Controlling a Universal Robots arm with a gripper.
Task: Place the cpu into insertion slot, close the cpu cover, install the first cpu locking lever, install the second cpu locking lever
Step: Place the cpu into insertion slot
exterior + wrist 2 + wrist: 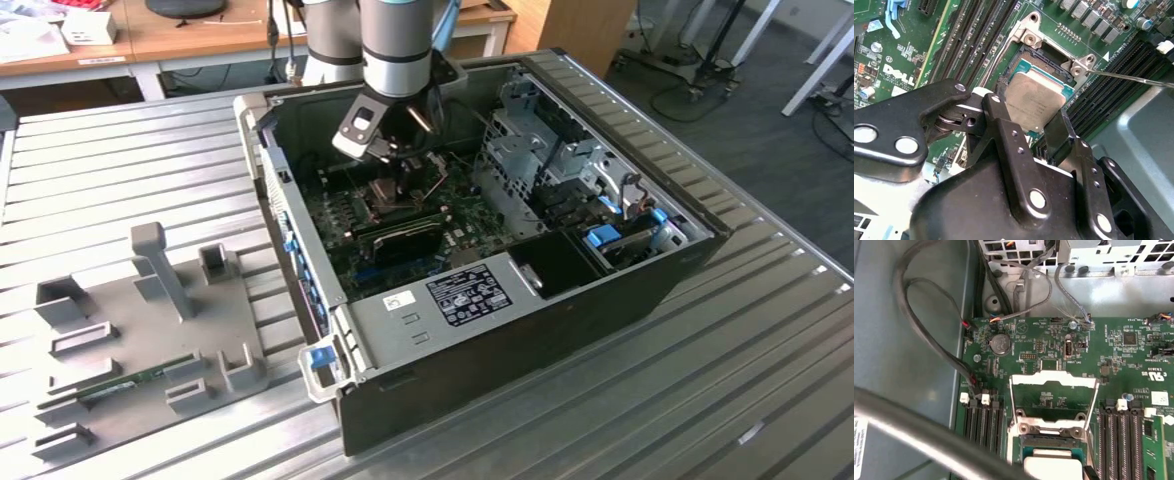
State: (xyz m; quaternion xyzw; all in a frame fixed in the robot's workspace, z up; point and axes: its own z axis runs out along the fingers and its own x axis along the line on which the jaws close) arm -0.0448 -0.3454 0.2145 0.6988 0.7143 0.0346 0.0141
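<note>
The cpu, a grey metal square with a green edge, hangs tilted just over the insertion slot, whose dark contact field still shows beyond it. My gripper is shut on the cpu, one black finger on each side of it. In the first wrist view the cpu sits against the insertion slot, and the cpu cover stands swung open behind it on its hinge. In the exterior view my gripper reaches down into the open computer case over the green motherboard.
A thin locking lever sticks out beside the socket. Long black memory slots flank it on both sides. Grey cables and the drive cage crowd the case. A grey fixture lies on the table at the exterior view's left.
</note>
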